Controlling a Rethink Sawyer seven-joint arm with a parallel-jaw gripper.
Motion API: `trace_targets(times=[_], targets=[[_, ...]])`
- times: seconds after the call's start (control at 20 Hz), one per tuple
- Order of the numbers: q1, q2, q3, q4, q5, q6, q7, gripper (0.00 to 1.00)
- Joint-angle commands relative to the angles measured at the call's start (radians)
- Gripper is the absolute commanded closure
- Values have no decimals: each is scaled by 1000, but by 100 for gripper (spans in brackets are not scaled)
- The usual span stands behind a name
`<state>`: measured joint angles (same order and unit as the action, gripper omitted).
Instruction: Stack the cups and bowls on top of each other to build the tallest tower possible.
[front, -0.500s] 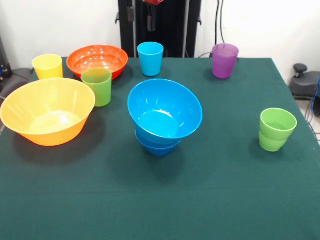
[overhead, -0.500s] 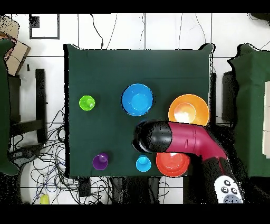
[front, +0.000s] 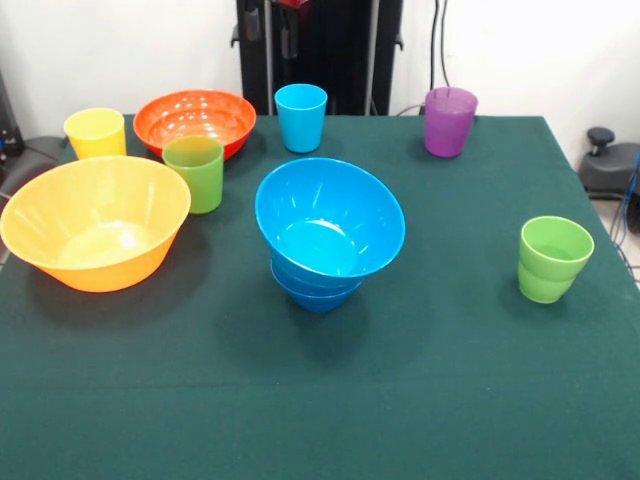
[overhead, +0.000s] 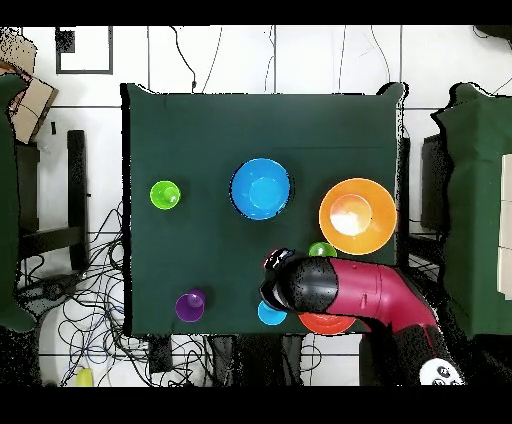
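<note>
The blue bowl tower stands mouth-up near the middle of the bench: a big light blue bowl nested in what looks like two smaller blue bowls, its axis roughly vertical, though the top bowl sits slightly tilted toward the camera in the front view. The big yellow-orange bowl and the orange-red bowl rest separately, both upright and open to the top. Five cups stand mouth-up around them: yellow cup, green cup just beside the yellow-orange bowl, light blue cup, purple cup, and a second green cup well apart on its own.

In the overhead view the arm reaches over the robot's edge of the bench, its head covering part of the orange-red bowl and the light blue cup. The fingers are released. The orange-red bowl and light blue cup are the pieces nearest it; the tower lies further out across the bench from the base. My judgement is that either bowl still loose would be taken by its rim from straight above
</note>
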<state>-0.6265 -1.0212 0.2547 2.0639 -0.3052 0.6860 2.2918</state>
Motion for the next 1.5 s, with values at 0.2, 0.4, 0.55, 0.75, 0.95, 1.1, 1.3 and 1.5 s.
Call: trace_targets(times=[0.2,0.4,0.55,0.75,0.95,1.1,1.3,1.5], targets=[[-32,140,24,86,-184,-214,-84,0],[-30,192,10,71,-223,-258,-54,0],[-23,232,-11,68,-260,-307,-24,0],[-18,276,-25,36,-287,-331,-12,0],[-30,250,-11,50,-280,-319,-23,0],[-47,227,5,67,-267,-307,-34,0],[-62,243,1,79,-275,-322,-30,0],[-69,252,-10,90,-296,-347,-27,0]])
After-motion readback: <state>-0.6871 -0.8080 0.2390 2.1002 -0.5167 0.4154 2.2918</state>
